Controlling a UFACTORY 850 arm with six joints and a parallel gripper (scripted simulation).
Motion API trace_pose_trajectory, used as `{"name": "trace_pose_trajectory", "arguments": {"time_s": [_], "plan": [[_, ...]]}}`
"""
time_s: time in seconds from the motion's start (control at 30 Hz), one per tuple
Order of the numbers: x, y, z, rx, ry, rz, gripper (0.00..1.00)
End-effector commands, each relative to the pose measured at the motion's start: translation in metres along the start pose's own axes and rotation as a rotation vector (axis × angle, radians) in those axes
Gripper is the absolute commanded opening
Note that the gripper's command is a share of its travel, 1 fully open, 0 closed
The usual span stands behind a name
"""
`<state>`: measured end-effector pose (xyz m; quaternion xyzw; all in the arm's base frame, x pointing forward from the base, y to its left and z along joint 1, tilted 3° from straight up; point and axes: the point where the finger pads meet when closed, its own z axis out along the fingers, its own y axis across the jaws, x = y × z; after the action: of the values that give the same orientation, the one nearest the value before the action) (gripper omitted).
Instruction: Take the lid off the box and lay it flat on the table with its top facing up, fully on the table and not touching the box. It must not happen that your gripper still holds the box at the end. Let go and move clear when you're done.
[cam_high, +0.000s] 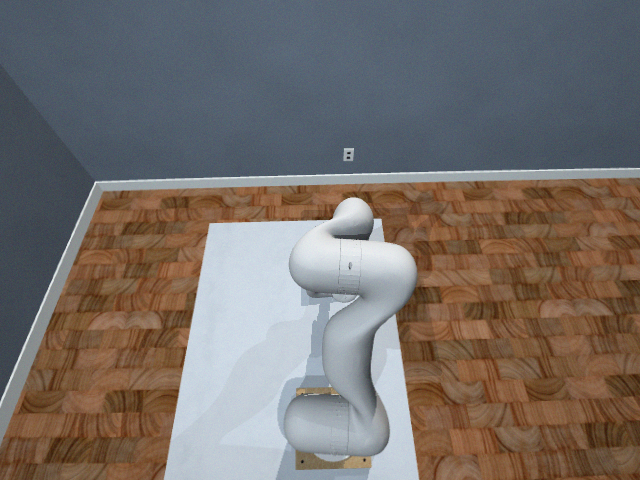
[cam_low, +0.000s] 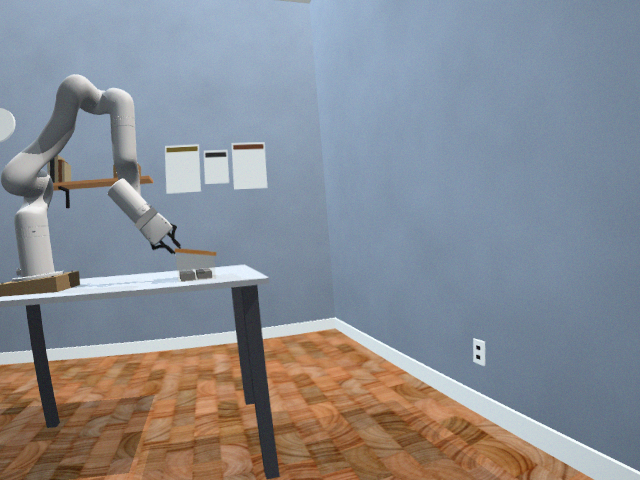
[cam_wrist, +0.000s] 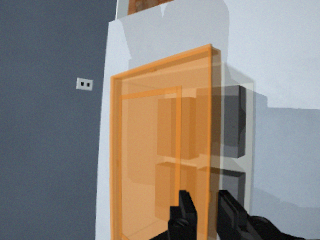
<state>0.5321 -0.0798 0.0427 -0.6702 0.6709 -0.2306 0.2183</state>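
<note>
My gripper (cam_low: 168, 246) is shut on the near edge of the orange, see-through lid (cam_low: 195, 252). It holds the lid about level above the far end of the white table (cam_low: 129, 283). In the wrist view the two black fingers pinch the right rim of the lid (cam_wrist: 160, 145). The box (cam_low: 195, 267) is pale and see-through with dark grey blocks at its base, directly under the lid; its grey blocks show in the wrist view (cam_wrist: 232, 135) beside the lid. I cannot tell whether lid and box touch. In the top view the arm (cam_high: 351, 289) hides gripper, lid and box.
The arm's base stands on a wooden plate (cam_low: 38, 283) at the near end of the table. The table's far edge lies just beyond the box. A wall shelf (cam_low: 98, 181) and three posters (cam_low: 216, 166) are behind the arm.
</note>
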Motion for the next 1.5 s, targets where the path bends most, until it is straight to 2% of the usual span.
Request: {"name": "trace_pose_trajectory", "arguments": {"time_s": [0.0, 1.47], "plan": [[0.0001, -0.0013, 0.0001, 0.002, 0.000, 0.000, 0.00], [0.0001, -0.0043, 0.0027, 0.002, 0.000, 0.000, 0.00]]}}
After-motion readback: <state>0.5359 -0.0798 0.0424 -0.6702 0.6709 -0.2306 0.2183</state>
